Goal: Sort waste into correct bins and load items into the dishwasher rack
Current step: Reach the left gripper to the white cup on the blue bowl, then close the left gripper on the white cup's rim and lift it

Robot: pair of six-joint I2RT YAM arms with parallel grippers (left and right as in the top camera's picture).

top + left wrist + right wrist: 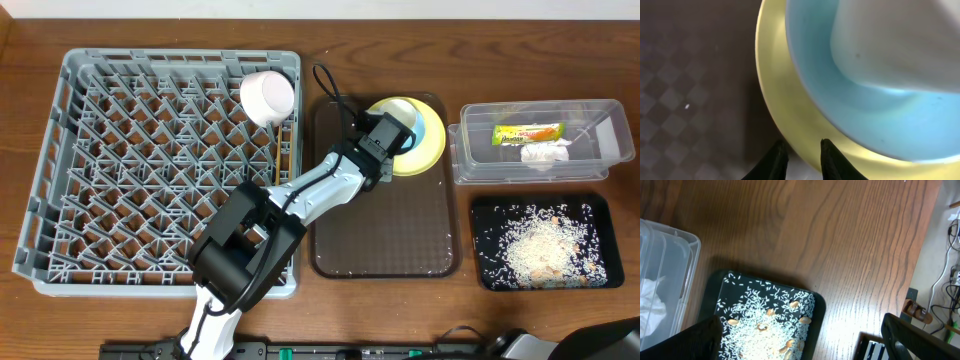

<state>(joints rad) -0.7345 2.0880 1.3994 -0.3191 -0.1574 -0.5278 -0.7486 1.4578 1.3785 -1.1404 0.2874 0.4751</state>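
The yellow plate (pixel 428 150) sits at the back of the brown serving tray (pixel 385 235), with the light blue bowl (pixel 430 128) on it. In the left wrist view a pale cup (pixel 890 40) rests inside the blue bowl (pixel 840 100). My left gripper (pixel 804 159) is closed narrowly on the yellow plate's (pixel 775 85) near rim. The white bowl (pixel 267 96) and chopsticks (pixel 279 150) are in the grey rack (pixel 100 180). My right gripper (pixel 805 345) is open and empty above the black tray (pixel 715 295) of rice scraps (pixel 760 325).
The clear tub (pixel 480 165) at the back right holds the snack wrapper (pixel 528 133) and the tissue (pixel 545 153). The black tray (pixel 485 245) with rice (pixel 540 250) lies in front of it. My left arm crosses the rack's right edge.
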